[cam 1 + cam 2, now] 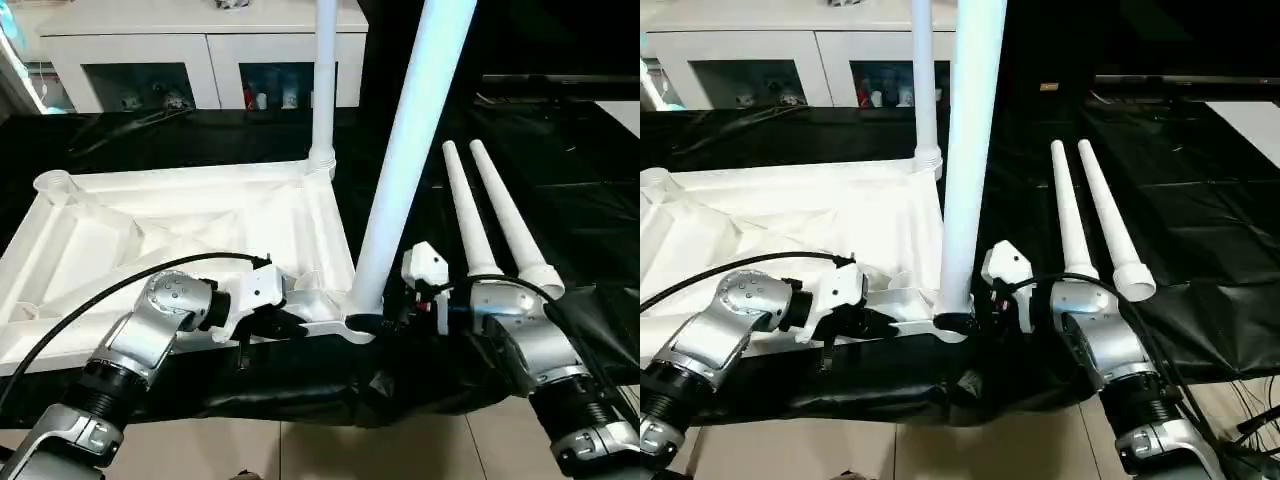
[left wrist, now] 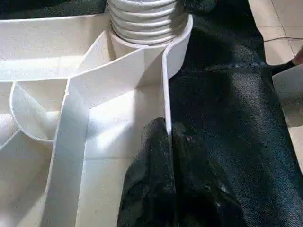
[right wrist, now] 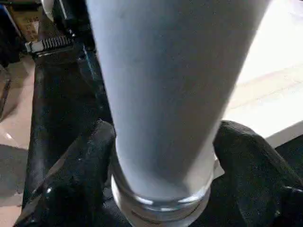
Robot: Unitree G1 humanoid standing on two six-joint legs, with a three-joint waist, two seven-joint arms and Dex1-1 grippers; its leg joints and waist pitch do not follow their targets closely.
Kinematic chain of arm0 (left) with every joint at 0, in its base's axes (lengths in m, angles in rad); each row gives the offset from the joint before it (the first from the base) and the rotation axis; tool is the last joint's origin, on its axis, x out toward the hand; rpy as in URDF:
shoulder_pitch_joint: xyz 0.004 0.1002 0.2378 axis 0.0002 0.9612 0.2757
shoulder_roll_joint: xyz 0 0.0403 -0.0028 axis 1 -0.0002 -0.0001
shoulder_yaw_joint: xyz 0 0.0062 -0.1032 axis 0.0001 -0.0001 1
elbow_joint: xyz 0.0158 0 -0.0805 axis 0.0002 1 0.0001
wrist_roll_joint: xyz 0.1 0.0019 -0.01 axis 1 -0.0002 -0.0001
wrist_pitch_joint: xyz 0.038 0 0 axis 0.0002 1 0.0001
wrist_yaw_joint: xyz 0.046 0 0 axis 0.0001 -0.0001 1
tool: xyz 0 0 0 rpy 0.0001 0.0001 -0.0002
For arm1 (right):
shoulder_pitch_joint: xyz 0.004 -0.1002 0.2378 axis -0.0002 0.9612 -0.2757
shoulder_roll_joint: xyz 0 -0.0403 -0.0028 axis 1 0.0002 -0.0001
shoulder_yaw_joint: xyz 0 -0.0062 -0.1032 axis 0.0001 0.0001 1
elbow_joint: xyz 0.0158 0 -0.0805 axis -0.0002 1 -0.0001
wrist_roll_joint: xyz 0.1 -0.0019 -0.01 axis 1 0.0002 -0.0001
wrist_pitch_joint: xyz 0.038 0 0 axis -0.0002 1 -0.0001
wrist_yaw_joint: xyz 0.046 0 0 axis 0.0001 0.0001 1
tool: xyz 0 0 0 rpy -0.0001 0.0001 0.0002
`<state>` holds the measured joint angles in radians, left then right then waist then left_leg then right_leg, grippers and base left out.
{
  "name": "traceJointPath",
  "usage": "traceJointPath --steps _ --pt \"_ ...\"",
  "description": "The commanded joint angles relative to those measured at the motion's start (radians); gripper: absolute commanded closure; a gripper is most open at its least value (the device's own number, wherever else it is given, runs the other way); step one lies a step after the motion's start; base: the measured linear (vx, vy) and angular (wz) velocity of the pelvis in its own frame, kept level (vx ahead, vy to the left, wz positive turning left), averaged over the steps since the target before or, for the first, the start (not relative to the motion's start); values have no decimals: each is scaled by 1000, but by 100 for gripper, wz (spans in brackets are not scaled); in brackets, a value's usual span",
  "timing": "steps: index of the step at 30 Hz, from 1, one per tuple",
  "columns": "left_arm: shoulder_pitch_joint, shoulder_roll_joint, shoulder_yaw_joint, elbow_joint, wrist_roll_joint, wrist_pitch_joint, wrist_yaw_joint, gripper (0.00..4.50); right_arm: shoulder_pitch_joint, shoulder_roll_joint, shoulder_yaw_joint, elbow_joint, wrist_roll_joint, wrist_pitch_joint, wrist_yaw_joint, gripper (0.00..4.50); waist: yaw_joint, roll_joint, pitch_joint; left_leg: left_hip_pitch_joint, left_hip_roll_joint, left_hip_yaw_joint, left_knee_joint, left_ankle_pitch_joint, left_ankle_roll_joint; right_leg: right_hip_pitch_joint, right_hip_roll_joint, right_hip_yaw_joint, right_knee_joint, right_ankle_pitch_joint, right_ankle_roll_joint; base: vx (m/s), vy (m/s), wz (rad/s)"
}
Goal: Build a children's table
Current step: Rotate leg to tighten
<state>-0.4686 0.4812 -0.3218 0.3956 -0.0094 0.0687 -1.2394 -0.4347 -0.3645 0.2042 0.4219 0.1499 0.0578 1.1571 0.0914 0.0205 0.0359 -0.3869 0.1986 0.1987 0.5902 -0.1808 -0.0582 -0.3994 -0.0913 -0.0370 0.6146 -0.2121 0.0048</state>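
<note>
The children's table top (image 1: 150, 230) lies upside down on the black-draped work table, ribs showing. One white leg (image 1: 323, 80) stands in the far right corner socket. A second leg (image 1: 405, 170) stands upright in the near right socket. My right gripper (image 1: 385, 322) is at this leg's base, one black finger (image 3: 80, 165) on each side, both touching it. My left gripper (image 2: 168, 137) is shut on the top's thin near rim (image 2: 165, 94), just left of that socket. Two loose legs (image 1: 465, 210) (image 1: 510, 215) lie side by side on the cloth to the right.
A white cabinet (image 1: 200, 60) with glass-fronted shelves stands behind the work table. The black cloth (image 1: 300, 390) hangs over the near edge above the tiled floor (image 1: 300, 450). A black cable (image 1: 120, 285) loops over my left forearm.
</note>
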Motion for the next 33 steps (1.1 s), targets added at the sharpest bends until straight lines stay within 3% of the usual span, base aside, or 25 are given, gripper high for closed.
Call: traceJointPath --steps 1,5,16,22,26,28,29,31,33 --pt "4 3 -22 -16 -1 2 -25 450 -13 -1 4 13 -11 -13 5 143 2 -4 -61 22 31 -12 -62 -119 75 45 -41 25 -46 70 -262 0 0 0" --pt "2 1 -24 -11 1 -1 -23 450 -18 1 8 26 -10 -20 0 172 2 -3 -61 22 31 -12 -61 -118 77 45 -41 25 -45 76 -266 0 0 0" --pt "-9 -10 -19 7 16 -2 12 450 -22 46 -16 76 -18 -17 -93 181 3 -1 -62 23 30 -12 -58 -115 79 45 -41 24 -43 81 -273 0 0 0" --pt "-43 -91 -1 92 58 49 179 450 -21 154 -50 155 -38 29 -309 183 -7 -1 -52 29 31 -14 -71 -229 12 38 -45 30 -61 -120 -238 0 0 0" --pt "-70 -167 4 151 79 116 298 450 -25 260 -79 213 -53 66 -516 183 -15 -2 -43 28 28 -23 -87 -307 -37 37 -49 30 -78 -275 -187 0 0 0" --pt "-94 -221 0 191 112 177 405 450 -44 334 -105 273 -66 74 -678 183 -21 1 -34 42 28 -24 -91 -392 -58 23 -50 31 -92 -390 -161 0 0 0" --pt "-106 -250 9 211 117 205 454 450 -55 362 -111 300 -74 75 -735 183 -27 1 -30 52 24 -30 -91 -454 -72 19 -55 30 -105 -504 -136 0 0 0" --pt "-118 -273 17 231 119 221 492 450 -66 380 -114 320 -80 70 -775 183 -32 3 -30 57 23 -36 -95 -481 -69 19 -55 25 -118 -554 -107 -26 1 -2" --pt "-141 -314 24 272 133 240 554 450 -93 425 -136 362 -74 65 -851 183 -36 2 -32 60 21 -39 -99 -489 -67 18 -52 23 -121 -548 -100 0 0 0"
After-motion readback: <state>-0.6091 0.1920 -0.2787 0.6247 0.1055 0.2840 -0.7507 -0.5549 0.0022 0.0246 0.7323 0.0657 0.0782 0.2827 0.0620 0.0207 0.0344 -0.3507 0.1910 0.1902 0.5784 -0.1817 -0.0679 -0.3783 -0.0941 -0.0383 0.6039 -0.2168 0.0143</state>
